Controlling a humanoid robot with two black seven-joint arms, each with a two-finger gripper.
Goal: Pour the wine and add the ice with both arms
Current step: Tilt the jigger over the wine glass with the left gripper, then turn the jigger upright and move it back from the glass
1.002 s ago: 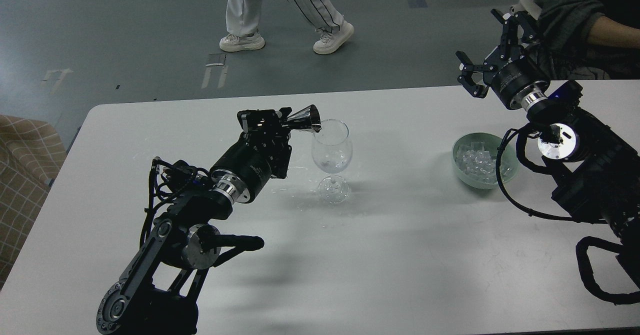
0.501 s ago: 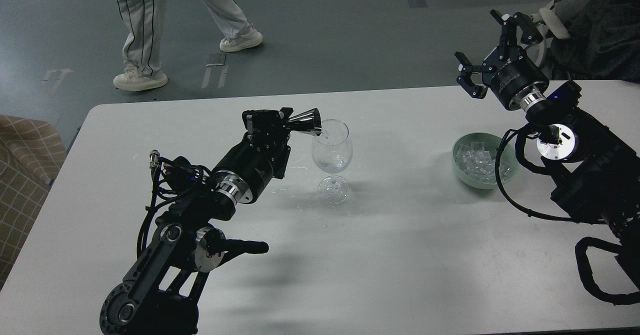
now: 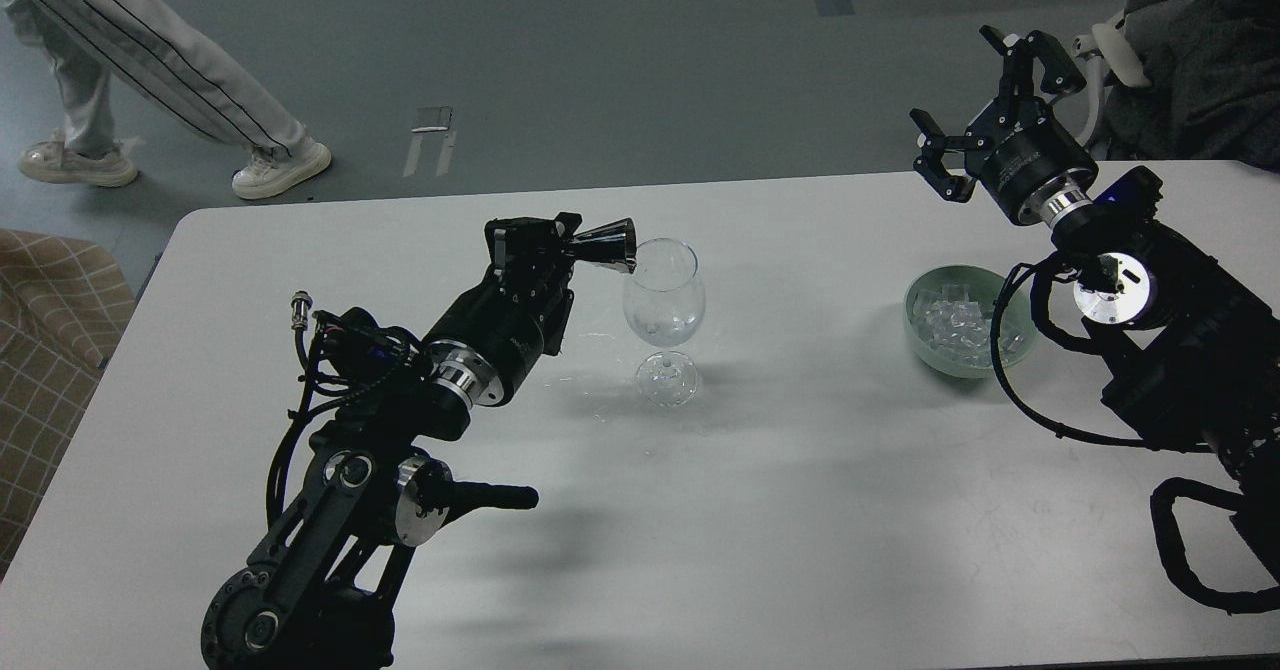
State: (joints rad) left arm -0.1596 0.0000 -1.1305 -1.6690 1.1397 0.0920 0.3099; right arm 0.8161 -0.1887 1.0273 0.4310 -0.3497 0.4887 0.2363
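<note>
My left gripper [image 3: 560, 240] is shut on a small shiny metal measuring cup [image 3: 608, 245], tipped on its side with its mouth at the left rim of a clear wine glass [image 3: 663, 295]. The glass stands upright mid-table with a little clear wine [image 3: 660, 330] in the bottom of its bowl. A pale green bowl [image 3: 915, 325] at the right holds several clear ice cubes [image 3: 950, 320]. My right gripper [image 3: 985, 90] is open and empty, held high above the table's far edge, behind and above the bowl.
The white table [image 3: 750, 510] has small wet spots around the glass foot. A person in white trousers [image 3: 150, 60] walks on the floor at the far left. A checked chair [image 3: 40, 330] stands at the left edge; a dark seat stands at the back right.
The left gripper with the cup has stayed at the glass rim. The right gripper has stayed still. The walking person has moved left.
</note>
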